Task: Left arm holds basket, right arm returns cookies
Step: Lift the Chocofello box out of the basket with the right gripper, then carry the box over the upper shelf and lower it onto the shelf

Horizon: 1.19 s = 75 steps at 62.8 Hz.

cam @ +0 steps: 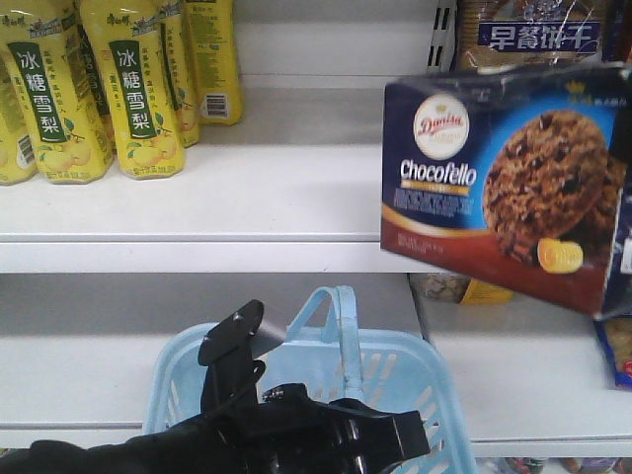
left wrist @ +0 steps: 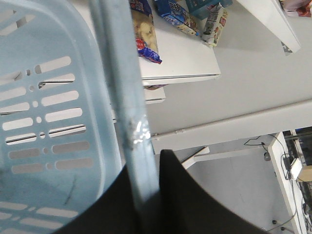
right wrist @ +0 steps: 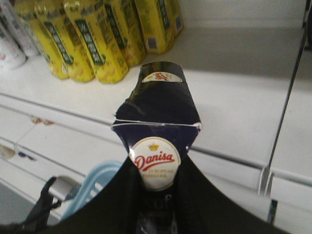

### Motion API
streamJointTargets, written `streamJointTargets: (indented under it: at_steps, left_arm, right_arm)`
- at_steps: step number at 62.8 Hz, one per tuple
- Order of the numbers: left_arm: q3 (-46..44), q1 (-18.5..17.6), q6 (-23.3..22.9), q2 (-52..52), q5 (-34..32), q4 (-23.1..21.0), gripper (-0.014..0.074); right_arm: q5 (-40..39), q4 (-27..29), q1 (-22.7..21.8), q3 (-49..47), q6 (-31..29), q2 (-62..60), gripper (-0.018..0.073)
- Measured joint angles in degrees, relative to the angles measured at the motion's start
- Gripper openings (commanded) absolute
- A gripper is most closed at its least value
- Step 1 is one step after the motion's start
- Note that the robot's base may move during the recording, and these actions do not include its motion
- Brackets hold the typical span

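One basket (cam: 427, 393), one cookie box (cam: 494, 178) (several bottles (cam: 143, 94))

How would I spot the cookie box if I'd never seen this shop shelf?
Look at the white shelves, then right of the yellow bottles and above the light blue basket. There the cookie box hangs tilted in the right end effector. Nothing nearby shares its dark navy card, round white Danisa logo and big pictured chocolate cookie.
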Motion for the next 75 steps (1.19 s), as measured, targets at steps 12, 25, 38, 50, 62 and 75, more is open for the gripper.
streamJointTargets:
  at_steps: [12, 25, 38, 50, 62, 75]
  left_arm:
    - [0.0, 0.0, 0.0, 0.0, 0.0, 0.0, -0.0006]
    - [0.0, 0.0, 0.0, 0.0, 0.0, 0.0, -0.0006]
    - [0.0, 0.0, 0.0, 0.0, 0.0, 0.0, -0.0006]
    - [0.0, 0.0, 0.0, 0.0, 0.0, 0.0, -0.0006]
    - [0.0, 0.0, 0.0, 0.0, 0.0, 0.0, -0.0006]
    - [0.0, 0.0, 0.0, 0.0, 0.0, 0.0, -0.0006]
  right_arm:
    - [-8.14, -1.02, 0.0, 0.0, 0.78, 3.53, 0.0119]
    - [-16.26, -2.98, 0.0, 0.05, 0.83, 9.92, 0.0119]
    - [-23.11, -5.1, 0.0, 0.05, 0.83, 16.99, 0.0119]
    - [-30.14, -6.55, 0.0, 0.05, 1.7, 23.96, 0.0119]
    - [-36.27, -7.67, 0.0, 0.05, 2.38, 29.15, 0.0119]
    - [-41.45, -8.67, 0.0, 0.05, 2.5, 33.21, 0.0119]
